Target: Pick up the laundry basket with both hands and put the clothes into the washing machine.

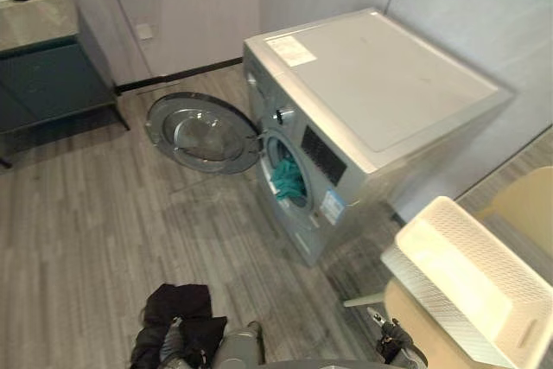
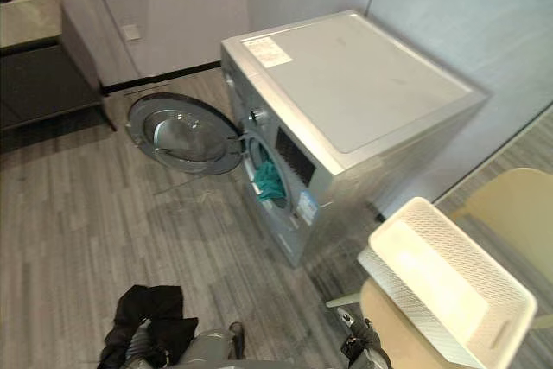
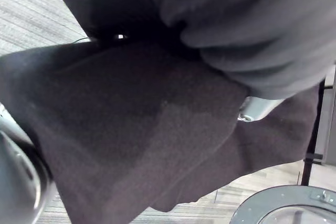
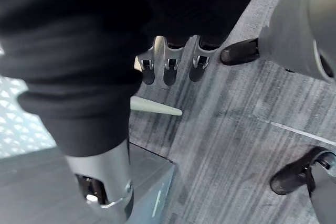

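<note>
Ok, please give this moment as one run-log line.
left hand: grips black garment; right hand: by chair; washer door: open, teal cloth inside; basket: on chair

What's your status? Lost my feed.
Left hand grips black garment. Right hand low by chair. Basket on chair. Washer door open, teal cloth inside.

Stereo head pair above washing machine [image 1: 371, 92]

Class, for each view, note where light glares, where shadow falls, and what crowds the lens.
Left eye view: the basket glares near-white; a soft shadow lies on the floor before the washer. Left wrist view: black cloth close up darkens it. Right wrist view: the dark cover of the right hand looms close; floor evenly lit.
</note>
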You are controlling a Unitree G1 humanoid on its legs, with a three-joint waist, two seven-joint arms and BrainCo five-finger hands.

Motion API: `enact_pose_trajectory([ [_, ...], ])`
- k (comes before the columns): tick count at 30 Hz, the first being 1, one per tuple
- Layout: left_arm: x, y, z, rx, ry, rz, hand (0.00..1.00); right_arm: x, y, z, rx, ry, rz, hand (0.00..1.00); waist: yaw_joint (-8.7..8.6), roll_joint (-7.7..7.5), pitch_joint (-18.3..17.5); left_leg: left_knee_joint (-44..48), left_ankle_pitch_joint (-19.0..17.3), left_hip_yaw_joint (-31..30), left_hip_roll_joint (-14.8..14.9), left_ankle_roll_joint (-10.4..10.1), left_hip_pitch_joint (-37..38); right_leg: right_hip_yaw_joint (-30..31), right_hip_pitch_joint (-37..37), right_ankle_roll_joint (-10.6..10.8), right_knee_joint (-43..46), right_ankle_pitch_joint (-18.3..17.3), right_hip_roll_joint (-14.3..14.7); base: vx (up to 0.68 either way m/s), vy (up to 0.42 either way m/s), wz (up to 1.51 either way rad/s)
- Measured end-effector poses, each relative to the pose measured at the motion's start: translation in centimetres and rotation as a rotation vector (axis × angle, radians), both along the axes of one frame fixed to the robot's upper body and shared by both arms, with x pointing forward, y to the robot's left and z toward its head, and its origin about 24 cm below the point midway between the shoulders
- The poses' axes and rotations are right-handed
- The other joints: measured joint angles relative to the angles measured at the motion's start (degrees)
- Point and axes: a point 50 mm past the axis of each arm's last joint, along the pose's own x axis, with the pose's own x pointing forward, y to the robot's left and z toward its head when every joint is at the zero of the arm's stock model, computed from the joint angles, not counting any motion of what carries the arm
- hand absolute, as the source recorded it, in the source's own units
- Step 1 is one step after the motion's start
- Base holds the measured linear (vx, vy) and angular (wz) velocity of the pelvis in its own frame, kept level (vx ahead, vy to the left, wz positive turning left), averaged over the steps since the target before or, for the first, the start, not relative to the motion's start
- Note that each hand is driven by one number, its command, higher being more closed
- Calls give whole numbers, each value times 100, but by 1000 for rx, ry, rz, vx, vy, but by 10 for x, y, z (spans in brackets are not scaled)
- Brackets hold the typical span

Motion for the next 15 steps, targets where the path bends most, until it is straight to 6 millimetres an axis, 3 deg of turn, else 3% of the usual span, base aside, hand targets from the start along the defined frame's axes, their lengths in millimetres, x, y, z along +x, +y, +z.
enact_pose_trajectory([
  [1,0,-5,-1,-8,7,-27,100,-3,-1,-1,-5,12,11,0,6,118,-44,-15,-39,-33,-36,66,44,199,-171,-484,427,83,-68,91,239,31],
  [2,1,-5,-1,-4,5,-40,100,-6,1,-2,0,24,18,0,6,171,-10,-83,-51,-72,-54,89,228,572,-318,-830,856,73,-45,134,233,28],
  [3,3,-4,0,1,3,-52,100,-10,6,-4,16,37,23,0,8,175,33,-185,9,-188,-95,113,423,1163,-484,-814,1364,-129,119,177,181,31],
  [4,1,0,0,19,13,-69,100,-13,10,-4,25,35,21,0,-20,168,33,-393,64,-313,-127,160,633,1979,-689,-543,2020,-592,586,123,99,31],
  [5,0,3,1,32,17,-79,100,-15,12,-5,31,38,19,0,-29,93,18,-551,92,-342,-148,212,757,2235,-799,-483,2317,-841,841,140,70,33],
  [7,1,11,2,68,27,-113,100,-22,19,-7,58,44,-10,0,-44,-186,3,-1273,291,-394,-283,288,1286,2546,-1263,-467,2950,-1515,1687,170,4,25],
  [10,-1,-2,-1,31,41,-107,100,-29,12,-8,61,32,-94,0,-173,-213,16,-1755,298,-426,-393,308,1802,2192,-1514,-467,2236,-1668,2388,235,-43,18],
  [12,5,-4,0,20,24,-105,100,-41,10,-10,62,54,-130,0,-252,-168,4,-1794,251,-575,-404,318,1887,2131,-1544,-518,1656,-1631,2619,188,-44,51],
  [13,9,-8,0,5,9,-110,100,-52,10,-11,73,75,-169,0,-356,-155,-15,-1801,161,-762,-462,267,1960,2287,-1528,-826,1261,-1449,2661,409,-86,81],
  [14,10,-17,-1,-23,2,-92,100,-65,9,-13,83,99,-227,0,-318,-204,-80,-1554,-109,-816,-476,206,2078,2320,-1368,-1115,1133,-986,2632,473,-96,68],
  [15,10,-18,-1,-28,1,-81,100,-65,9,-13,84,98,-234,0,-309,-85,-109,-1263,-242,-777,-369,168,2080,2202,-1278,-1174,1088,-988,2662,535,-97,37],
])
